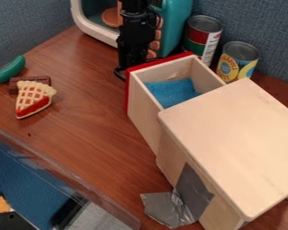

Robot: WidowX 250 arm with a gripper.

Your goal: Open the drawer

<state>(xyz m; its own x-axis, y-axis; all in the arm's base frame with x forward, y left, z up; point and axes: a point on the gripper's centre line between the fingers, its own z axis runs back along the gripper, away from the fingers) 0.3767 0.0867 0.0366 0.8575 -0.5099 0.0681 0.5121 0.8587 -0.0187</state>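
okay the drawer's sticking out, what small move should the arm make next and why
Probably ease the gripper up and away from the red front: the drawer already stands well out of the wooden box, exposing the blue item inside.

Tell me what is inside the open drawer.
A blue, perhaps spongy piece lies inside the drawer. Anything farther in is covered by the wooden top and cannot be seen.
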